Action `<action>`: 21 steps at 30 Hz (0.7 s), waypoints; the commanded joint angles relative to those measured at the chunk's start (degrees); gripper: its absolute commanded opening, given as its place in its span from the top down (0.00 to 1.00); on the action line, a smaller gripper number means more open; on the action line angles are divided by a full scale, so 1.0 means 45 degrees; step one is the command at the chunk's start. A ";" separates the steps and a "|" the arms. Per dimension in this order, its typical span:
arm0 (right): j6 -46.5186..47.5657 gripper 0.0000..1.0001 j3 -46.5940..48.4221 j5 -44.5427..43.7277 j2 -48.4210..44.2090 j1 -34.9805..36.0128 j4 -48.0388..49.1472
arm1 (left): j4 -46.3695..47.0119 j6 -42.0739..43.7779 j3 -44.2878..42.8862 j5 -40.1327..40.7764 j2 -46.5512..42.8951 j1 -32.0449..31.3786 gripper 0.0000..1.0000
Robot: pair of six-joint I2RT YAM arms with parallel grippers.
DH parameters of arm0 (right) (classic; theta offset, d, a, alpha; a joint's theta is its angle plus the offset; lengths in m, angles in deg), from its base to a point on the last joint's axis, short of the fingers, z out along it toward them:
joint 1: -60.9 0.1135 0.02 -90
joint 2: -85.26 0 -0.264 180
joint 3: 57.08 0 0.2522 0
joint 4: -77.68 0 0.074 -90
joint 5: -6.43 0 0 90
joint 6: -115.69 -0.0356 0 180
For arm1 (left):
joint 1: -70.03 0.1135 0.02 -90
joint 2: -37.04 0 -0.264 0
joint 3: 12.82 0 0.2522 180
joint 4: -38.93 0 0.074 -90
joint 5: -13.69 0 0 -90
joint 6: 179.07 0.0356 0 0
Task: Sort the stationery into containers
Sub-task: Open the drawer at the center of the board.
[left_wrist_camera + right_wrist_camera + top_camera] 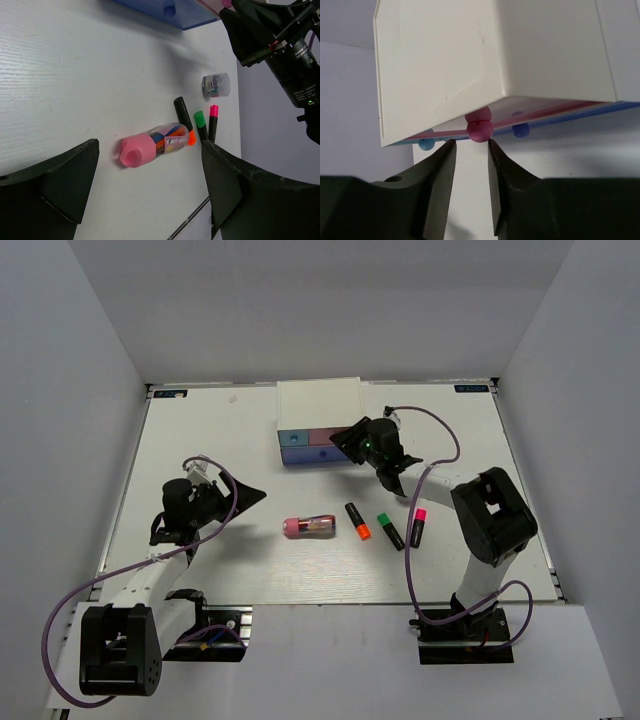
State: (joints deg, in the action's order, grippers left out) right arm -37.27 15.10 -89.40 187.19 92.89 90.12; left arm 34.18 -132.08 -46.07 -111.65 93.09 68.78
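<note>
Right wrist view: right end effector (471, 143) gapes empty just short of the pink drawer knob (480, 131), likely hard and slippery, so pinch squarely across it.

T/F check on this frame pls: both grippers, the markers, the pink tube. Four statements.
1. The left gripper is open and holds nothing. True.
2. The right gripper is shut on a marker. False: its jaws stand apart just short of the pink knob of the drawer chest, not closed on it.
3. The orange marker, green marker and pink marker lie on the table, right of the pink tube in the top view. True.
4. The pink tube sits inside a drawer. False: it lies on the table, on the arms' side of the drawer chest.
</note>
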 commanded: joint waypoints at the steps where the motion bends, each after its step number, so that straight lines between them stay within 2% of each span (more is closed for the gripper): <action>1: -0.0286 0.64 0.0632 -0.0834 0.0220 0.0040 0.0019 | 0.0262 0.0006 0.0033 -0.0195 -0.0034 -0.0033 0.07; 3: -0.0326 0.70 0.0691 -0.1106 0.0239 0.0079 -0.0040 | 0.0262 0.0006 0.0150 -0.0195 -0.0034 -0.0033 0.07; 7: -0.0248 0.70 0.0672 -0.1400 0.0317 0.0157 -0.0157 | 0.0379 0.0006 0.0150 -0.0195 -0.0034 -0.0033 0.07; 11: 0.0045 0.60 0.0516 -0.1479 0.0279 0.0177 0.0193 | 0.0379 0.0006 0.0150 -0.0195 -0.0034 -0.0033 0.07; 15: 0.0416 0.60 0.0515 -0.1518 0.0337 0.0118 0.0584 | 0.0379 0.0006 0.0150 -0.0195 -0.0034 -0.0033 0.07; 19: 0.0475 0.70 0.0496 -0.1635 0.0337 0.0138 0.0604 | 0.0262 0.0006 0.0150 -0.0195 -0.0151 -0.0033 0.07; 21: 0.0514 0.78 0.0418 -0.1616 0.0318 0.0157 0.0643 | 0.0262 0.0006 0.0150 -0.0195 -0.0151 -0.0033 0.07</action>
State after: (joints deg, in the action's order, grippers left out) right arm -35.78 15.75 -94.14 188.02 93.44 89.94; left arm 34.47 -132.18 -45.69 -111.67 93.12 68.78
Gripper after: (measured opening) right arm 0.257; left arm 0.927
